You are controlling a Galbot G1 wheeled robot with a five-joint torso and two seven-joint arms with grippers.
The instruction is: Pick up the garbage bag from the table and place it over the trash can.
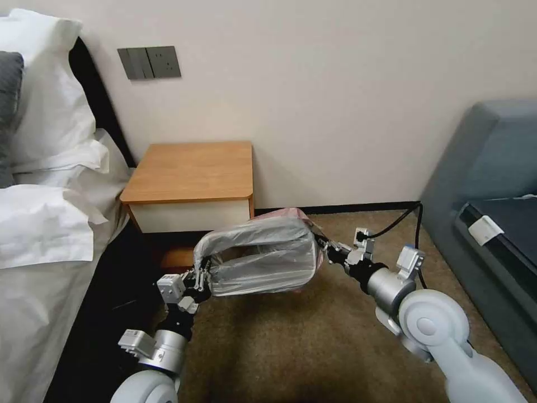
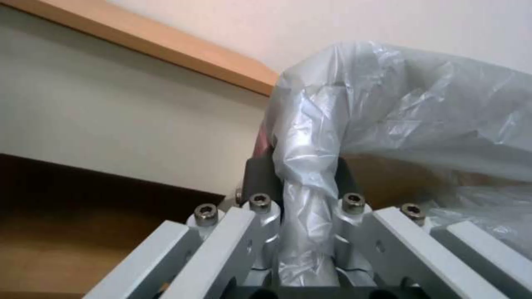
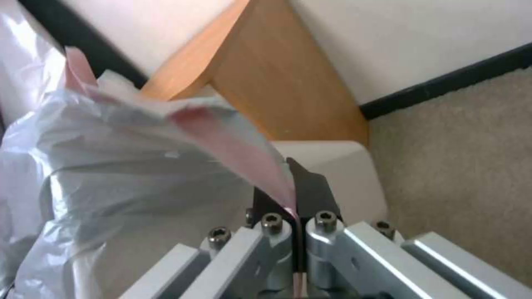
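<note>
The garbage bag [image 1: 263, 254], silvery-grey and crinkly, hangs stretched wide between my two grippers, low in front of the table [image 1: 190, 170]. My left gripper [image 1: 202, 274] is shut on a bunched fold at one end; in the left wrist view that bag fold [image 2: 307, 166] runs between the dark pads of the gripper [image 2: 302, 178]. My right gripper [image 1: 327, 246] is shut on the pink-red edge at the other end, where the bag [image 3: 139, 166] meets the gripper [image 3: 291, 199]. The trash can [image 3: 343, 174] shows as a cream-white rounded corner just beyond the right fingertips; in the head view the bag hides it.
A bed with white bedding [image 1: 50, 224] stands close on the left, and a grey-blue sofa [image 1: 492, 184] on the right. A black cable [image 1: 403, 218] loops out from my right arm. Brown carpet [image 1: 291, 347] stretches out in front of me.
</note>
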